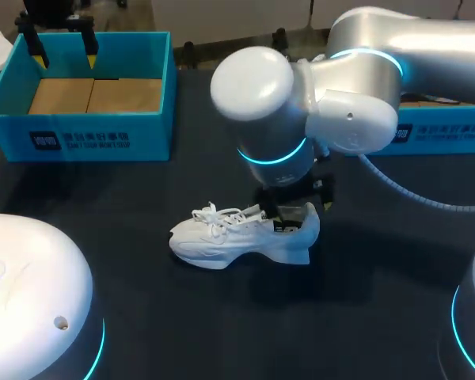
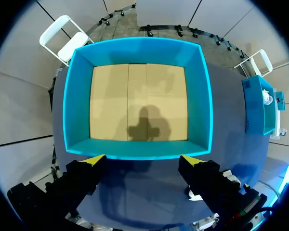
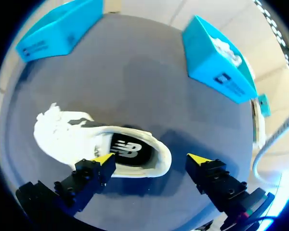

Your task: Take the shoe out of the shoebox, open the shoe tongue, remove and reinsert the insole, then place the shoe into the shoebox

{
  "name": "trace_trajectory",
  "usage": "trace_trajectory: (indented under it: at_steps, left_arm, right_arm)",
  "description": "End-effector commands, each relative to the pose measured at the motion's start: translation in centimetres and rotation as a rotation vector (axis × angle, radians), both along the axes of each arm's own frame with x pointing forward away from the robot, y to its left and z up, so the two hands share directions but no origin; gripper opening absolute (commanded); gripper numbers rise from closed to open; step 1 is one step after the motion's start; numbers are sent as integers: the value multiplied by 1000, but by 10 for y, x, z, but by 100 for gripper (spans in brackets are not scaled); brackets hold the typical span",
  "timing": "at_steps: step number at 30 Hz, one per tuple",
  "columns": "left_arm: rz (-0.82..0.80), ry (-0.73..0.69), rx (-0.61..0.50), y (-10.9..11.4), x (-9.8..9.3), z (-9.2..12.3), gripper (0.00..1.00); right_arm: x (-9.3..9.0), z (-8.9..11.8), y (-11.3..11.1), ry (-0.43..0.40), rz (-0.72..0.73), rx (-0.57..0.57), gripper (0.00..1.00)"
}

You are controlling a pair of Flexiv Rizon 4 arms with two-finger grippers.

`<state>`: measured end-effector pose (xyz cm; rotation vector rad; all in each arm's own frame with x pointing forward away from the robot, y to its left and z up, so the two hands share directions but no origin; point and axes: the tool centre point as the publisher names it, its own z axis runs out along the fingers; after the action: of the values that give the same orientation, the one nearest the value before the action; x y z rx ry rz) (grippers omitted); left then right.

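A white shoe [image 1: 237, 237] stands upright on the dark table, toe to the left, laces loose. In the right wrist view the shoe [image 3: 72, 137] shows its open collar with a dark insole [image 3: 127, 149] lying inside. My right gripper [image 3: 151, 159] hangs open just above the heel; one finger is over the shoe's side, the other is clear of the heel. In the head view the right gripper [image 1: 297, 212] is visible below the arm. My left gripper [image 2: 143, 161] is open over the empty blue shoebox [image 2: 137, 149], which stands at the back left [image 1: 154, 119].
A second blue box [image 1: 447, 134] stands at the back right, partly hidden by my right arm; in the right wrist view this box [image 3: 209, 62] holds something white. The shoe lies mid-table, well apart from both boxes.
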<state>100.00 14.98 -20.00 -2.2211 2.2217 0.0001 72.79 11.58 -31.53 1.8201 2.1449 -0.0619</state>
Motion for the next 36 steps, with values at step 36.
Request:
trace_trajectory:
  at_steps: [36]
  left_arm:
    - [0, 0, 0, 0, 0, 0, 100]
  right_arm:
    - [0, 50, 8, -125, 871, 168, 100]
